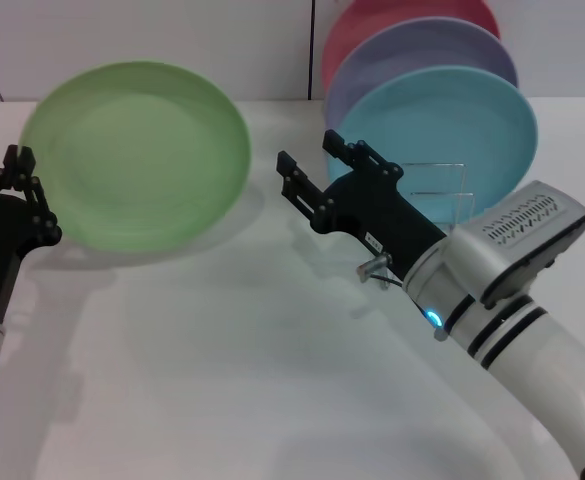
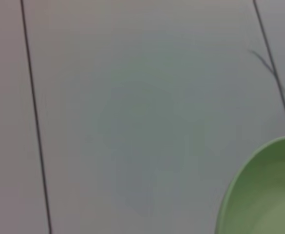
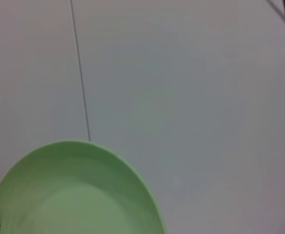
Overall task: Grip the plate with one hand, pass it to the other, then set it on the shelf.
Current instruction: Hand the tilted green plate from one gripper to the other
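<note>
The light-green plate (image 1: 137, 150) hangs tilted above the white table at the left, with its shadow beneath it. My left gripper (image 1: 27, 195) is shut on the plate's left rim. My right gripper (image 1: 317, 168) is open and empty in the middle, pointing at the plate's right rim, a short gap away from it. The plate also shows in the left wrist view (image 2: 269, 195) and in the right wrist view (image 3: 74, 195). The thin wire shelf (image 1: 459, 192) stands behind the right gripper, at the back right.
A turquoise plate (image 1: 462, 120), a purple plate (image 1: 412, 55) and a pink-red plate (image 1: 372, 20) stand upright in the shelf. A tiled wall (image 1: 272, 40) rises behind the white table (image 1: 222, 380).
</note>
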`<state>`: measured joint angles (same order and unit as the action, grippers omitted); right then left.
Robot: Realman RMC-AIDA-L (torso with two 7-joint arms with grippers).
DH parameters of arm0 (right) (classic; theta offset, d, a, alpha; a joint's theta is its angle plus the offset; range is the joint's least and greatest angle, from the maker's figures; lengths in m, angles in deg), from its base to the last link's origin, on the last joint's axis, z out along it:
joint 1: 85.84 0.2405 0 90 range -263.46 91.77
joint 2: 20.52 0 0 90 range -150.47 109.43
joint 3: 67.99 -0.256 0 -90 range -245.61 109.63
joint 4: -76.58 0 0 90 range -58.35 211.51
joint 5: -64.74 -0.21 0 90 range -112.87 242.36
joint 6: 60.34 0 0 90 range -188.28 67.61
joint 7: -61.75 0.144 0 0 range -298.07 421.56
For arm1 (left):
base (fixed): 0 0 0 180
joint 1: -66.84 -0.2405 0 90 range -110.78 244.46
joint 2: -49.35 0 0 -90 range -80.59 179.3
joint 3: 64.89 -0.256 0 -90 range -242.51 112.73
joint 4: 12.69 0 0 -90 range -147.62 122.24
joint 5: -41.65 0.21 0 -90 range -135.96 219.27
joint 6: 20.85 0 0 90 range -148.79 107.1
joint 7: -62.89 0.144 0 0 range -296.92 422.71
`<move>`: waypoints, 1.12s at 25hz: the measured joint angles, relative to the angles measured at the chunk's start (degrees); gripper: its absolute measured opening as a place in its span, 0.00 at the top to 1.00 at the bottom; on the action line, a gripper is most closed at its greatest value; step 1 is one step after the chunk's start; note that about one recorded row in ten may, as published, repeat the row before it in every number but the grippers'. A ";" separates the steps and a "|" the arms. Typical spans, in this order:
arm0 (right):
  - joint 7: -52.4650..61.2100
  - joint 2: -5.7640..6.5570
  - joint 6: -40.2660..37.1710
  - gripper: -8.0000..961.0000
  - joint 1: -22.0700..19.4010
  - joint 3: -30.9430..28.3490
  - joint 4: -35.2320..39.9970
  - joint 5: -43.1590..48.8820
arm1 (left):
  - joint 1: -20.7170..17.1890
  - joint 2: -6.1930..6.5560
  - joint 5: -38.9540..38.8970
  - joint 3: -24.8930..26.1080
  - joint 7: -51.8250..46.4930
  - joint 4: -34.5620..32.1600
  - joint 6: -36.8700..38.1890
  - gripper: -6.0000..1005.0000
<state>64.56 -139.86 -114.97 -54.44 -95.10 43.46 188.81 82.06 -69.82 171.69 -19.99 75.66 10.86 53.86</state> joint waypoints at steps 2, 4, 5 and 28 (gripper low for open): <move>0.00 0.00 1.04 0.34 1.09 -0.02 0.32 0.11 | -0.04 0.00 -1.86 -0.42 0.11 0.13 -0.05 0.96; 0.00 0.00 1.48 0.34 1.75 -0.03 0.67 0.14 | -0.04 0.00 -3.46 -0.95 0.11 0.20 -0.07 0.96; 0.00 0.00 1.48 0.34 1.75 -0.03 0.67 0.14 | -0.04 0.00 -3.46 -0.95 0.11 0.20 -0.07 0.96; 0.00 -0.17 8.55 0.34 6.88 -0.06 0.94 0.22 | -2.31 0.00 -9.71 -5.24 7.48 4.72 0.18 0.96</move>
<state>64.56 -140.03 -106.43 -47.55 -95.15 44.40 189.03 79.76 -69.82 161.98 -25.23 83.14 15.58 54.04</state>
